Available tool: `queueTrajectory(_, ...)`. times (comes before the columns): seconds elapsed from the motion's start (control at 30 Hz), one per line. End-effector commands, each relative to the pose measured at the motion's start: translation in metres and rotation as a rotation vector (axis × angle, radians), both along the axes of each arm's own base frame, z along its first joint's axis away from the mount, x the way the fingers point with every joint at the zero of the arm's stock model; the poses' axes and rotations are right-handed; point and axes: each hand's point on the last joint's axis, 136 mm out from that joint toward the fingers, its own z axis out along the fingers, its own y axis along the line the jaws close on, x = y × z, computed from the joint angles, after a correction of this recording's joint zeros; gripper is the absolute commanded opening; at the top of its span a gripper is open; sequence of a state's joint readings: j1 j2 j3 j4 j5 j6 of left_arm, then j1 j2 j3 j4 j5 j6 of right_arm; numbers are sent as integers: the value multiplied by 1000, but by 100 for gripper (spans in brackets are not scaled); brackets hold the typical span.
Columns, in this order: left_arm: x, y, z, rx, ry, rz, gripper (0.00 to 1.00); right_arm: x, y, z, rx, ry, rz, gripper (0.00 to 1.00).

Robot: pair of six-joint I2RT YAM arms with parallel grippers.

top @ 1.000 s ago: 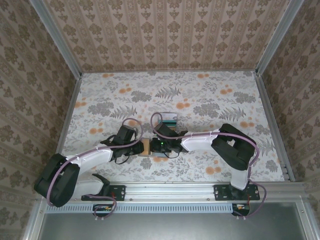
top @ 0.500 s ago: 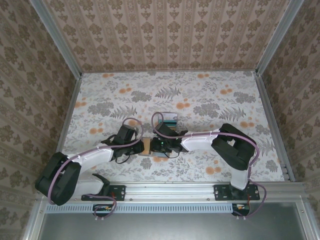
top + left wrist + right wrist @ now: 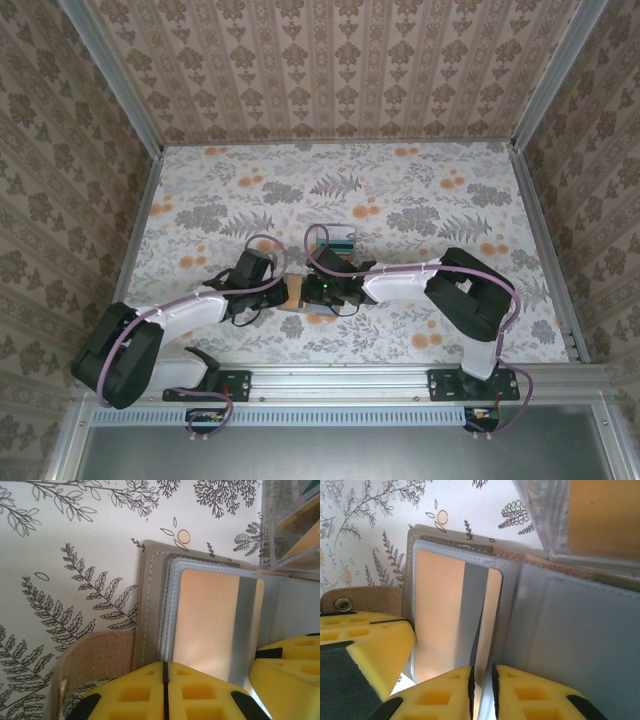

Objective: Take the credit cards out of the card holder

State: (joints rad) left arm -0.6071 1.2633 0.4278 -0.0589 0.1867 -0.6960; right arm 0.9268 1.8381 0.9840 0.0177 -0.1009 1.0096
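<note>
nearest of all, a grooved aluminium rail [image 3: 340,378] carries both arm bases at the table's near edge. from there the left arm [image 3: 185,315] and right arm [image 3: 400,282], white shells with black joints, lean inward until their wrists meet over the card holder [image 3: 150,605]. it lies opened flat on the table [image 3: 420,190] just ahead of the rail, near the middle, and from above the wrists hide most of it.

the left fingers [image 3: 195,690], moulded yellow blocks with square recesses, are pressed fully together at the holder's left edge, where the stitched taupe cover meets a clear ribbed pocket. beside them curls a fuzzy brown tab [image 3: 370,597] with a metal snap. the right fingers [image 3: 530,690] stand a sliver apart over that same pocket leaf. inside it sits the gold-tan card [image 3: 210,620], smooth, with a grey stripe down one side.

past it spreads a blue-grey pocket face [image 3: 580,635], then a second tan card [image 3: 600,515] in a clear sleeve. farther on, a teal-green card [image 3: 340,241] lies beyond the right wrist; whether it sits in a pocket i cannot tell. the table wears a matte print of grey ferns and orange blossoms, and patterned beige wallpaper [image 3: 330,70] closes the back.
</note>
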Motion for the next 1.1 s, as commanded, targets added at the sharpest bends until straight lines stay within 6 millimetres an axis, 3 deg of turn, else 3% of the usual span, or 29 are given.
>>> queueTrajectory(0.0,-21,15,-23,81,104,8,9,0,-13,1,-33,-4,-41,21)
queueTrajectory(0.27,-21,11,-22,77,98,-4,9,-2,-1,-13,9,45,-21,21)
queueTrajectory(0.57,-22,7,-20,73,94,-20,9,-1,7,-9,43,39,-1,17)
queueTrajectory(0.7,-23,6,-20,75,93,-23,9,-2,8,-9,54,40,-1,11)
queueTrajectory(0.8,-23,7,-20,81,94,-20,8,-1,8,-7,61,37,-6,0)
queueTrajectory(1.07,-22,22,-21,124,100,32,7,-2,-10,1,58,10,-41,0)
